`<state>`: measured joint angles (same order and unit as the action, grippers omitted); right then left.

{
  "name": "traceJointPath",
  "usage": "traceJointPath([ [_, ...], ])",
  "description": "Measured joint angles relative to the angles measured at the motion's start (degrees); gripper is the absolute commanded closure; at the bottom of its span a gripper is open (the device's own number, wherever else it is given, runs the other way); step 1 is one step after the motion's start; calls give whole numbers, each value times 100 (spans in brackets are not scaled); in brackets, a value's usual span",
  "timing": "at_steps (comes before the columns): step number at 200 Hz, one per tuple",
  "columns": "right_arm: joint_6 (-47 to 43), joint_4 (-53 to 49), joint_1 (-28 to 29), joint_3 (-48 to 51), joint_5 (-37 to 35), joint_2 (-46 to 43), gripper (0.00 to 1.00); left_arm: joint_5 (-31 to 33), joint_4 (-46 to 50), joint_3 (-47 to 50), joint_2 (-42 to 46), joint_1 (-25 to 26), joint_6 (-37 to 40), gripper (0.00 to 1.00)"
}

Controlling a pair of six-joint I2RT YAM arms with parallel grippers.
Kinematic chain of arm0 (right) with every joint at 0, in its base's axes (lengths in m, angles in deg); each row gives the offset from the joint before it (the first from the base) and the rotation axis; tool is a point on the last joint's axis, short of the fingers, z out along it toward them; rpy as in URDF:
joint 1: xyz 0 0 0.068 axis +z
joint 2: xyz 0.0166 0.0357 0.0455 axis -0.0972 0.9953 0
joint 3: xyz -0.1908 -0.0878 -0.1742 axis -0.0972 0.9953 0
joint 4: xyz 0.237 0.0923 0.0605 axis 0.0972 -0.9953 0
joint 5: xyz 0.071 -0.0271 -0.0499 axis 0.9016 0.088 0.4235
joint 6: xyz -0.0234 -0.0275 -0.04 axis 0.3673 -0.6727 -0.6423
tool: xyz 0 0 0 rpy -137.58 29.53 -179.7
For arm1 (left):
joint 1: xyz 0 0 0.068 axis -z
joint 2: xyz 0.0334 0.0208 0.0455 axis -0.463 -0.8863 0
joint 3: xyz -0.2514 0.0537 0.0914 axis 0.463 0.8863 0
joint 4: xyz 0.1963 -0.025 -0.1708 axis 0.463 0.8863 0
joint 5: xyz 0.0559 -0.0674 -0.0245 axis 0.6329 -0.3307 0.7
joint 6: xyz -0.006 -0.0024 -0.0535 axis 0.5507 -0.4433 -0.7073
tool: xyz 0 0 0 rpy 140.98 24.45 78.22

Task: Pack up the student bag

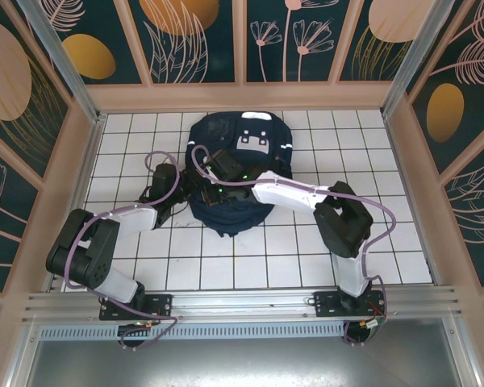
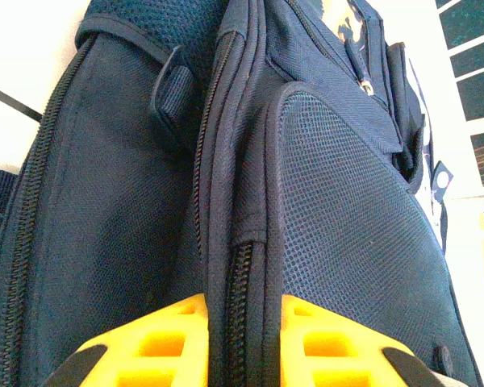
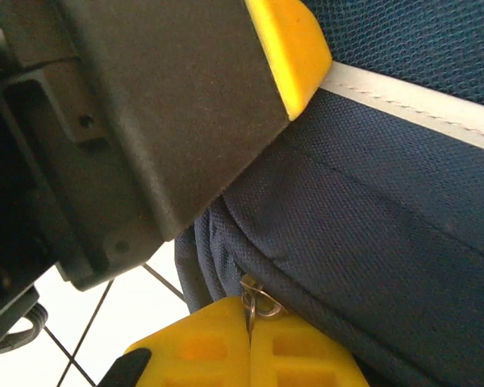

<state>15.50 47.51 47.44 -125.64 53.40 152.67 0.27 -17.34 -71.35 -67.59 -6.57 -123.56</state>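
Evidently to steady it for zipping, the bag [image 1: 235, 133] is pinched by its seam [image 2: 240, 201] at 9 o'clock in the left gripper [image 2: 242, 326]; the pull [image 3: 256, 303] is clamped in the right gripper [image 3: 250, 347].

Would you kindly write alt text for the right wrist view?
The right gripper is shut on a metal zipper pull of the navy student bag. Above, the left gripper, dark with a yellow finger, sits beside its white stripe.

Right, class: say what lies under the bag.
White table tiles show round the bag, which lies on them. Anything else beneath is covered by its fabric. Above, the left gripper pinches a zip seam, the right gripper a zip pull.
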Motion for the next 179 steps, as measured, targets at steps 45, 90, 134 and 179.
traceJointPath([
  [45,391,933,61,680,197,-389,60,-76,61,35,221,35,-133,62],
  [90,570,1547,-129,1873,142,-2050,44,-63,916,-13,820,280,55,40],
  [134,1274,1569,-1121,2715,-197,-3241,37,221,1912,-361,1292,295,887,36],
  [179,2623,1790,-2341,3873,258,-3412,35,435,2680,-1012,1513,717,2170,30],
])
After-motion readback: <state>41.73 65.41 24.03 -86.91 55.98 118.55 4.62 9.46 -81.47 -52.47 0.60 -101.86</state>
